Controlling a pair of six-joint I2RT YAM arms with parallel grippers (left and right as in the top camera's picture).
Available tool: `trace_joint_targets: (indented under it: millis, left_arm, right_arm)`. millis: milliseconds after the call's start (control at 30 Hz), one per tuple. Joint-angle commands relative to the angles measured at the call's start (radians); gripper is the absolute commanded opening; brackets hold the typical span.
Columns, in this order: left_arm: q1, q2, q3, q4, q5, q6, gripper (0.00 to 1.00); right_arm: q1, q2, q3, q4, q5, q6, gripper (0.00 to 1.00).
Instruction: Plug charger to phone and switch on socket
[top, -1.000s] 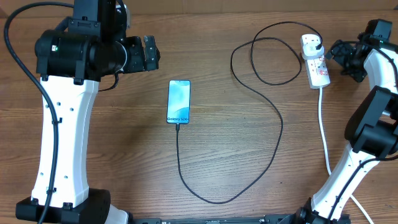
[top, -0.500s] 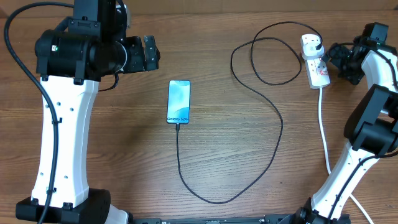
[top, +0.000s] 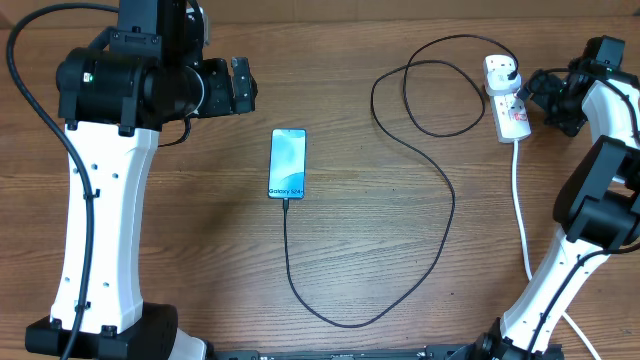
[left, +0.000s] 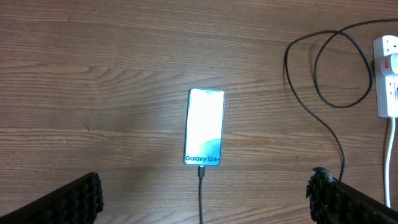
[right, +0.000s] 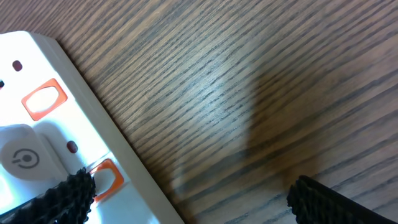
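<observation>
The left arm (top: 100, 200) stood upright, and the left gripper (top: 243, 87) hung high, jaws wide apart. The right arm (top: 600, 190) reached forward; the right gripper (top: 531, 93) sat low, jaws likewise spread.

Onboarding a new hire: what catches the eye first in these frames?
The lit phone mid-table, with the black charger running from its bottom edge in a wide loop to the white socket at the far right. The right gripper hangs open at the socket, by a red switch.
</observation>
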Motion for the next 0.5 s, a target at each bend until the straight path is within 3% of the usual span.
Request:
trace_joint_targets:
  millis: [0, 467]
  left_arm:
    - [0.002, 0.008, -0.002, -0.001, -0.01, 0.005, 1.0]
    - [0.002, 0.008, -0.002, -0.001, -0.01, 0.005, 1.0]
  right_arm:
    - [0.026, 0.014, 0.018, -0.013, -0.024, -0.048, 1.0]
    - [0.064, 0.016, 0.018, -0.022, 0.016, -0.057, 1.0]
